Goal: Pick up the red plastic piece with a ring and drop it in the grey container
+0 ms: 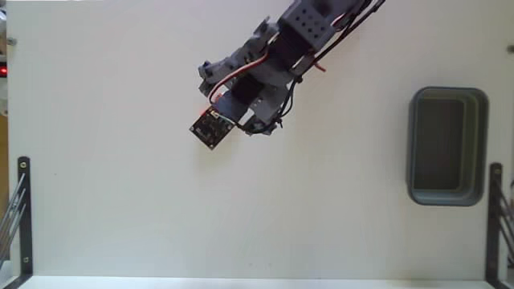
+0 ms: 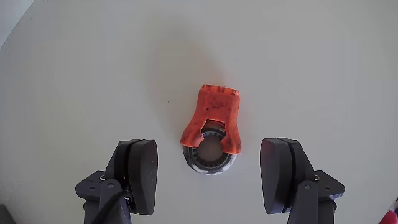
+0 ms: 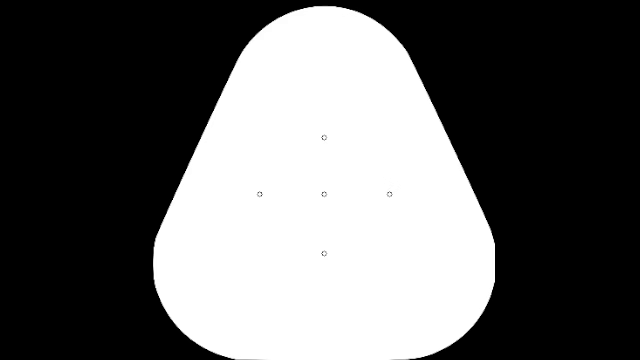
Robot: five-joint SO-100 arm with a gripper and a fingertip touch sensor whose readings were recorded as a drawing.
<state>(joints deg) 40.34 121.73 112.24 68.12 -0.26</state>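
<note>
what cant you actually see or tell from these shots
- The red plastic piece: hidden in the fixed view beneath the arm; only the wrist view shows it.
- The gripper: open in the wrist view, with the piece's ring end between the fingers; exactly how far the fingers are above the table cannot be told.
- The grey container: absent from the wrist view; in the fixed view its inside looks dark, too small for detail.

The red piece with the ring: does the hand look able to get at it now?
Probably yes. In the wrist view the hand is open, its fingers on either side of the red piece, with only bare table between.
</note>
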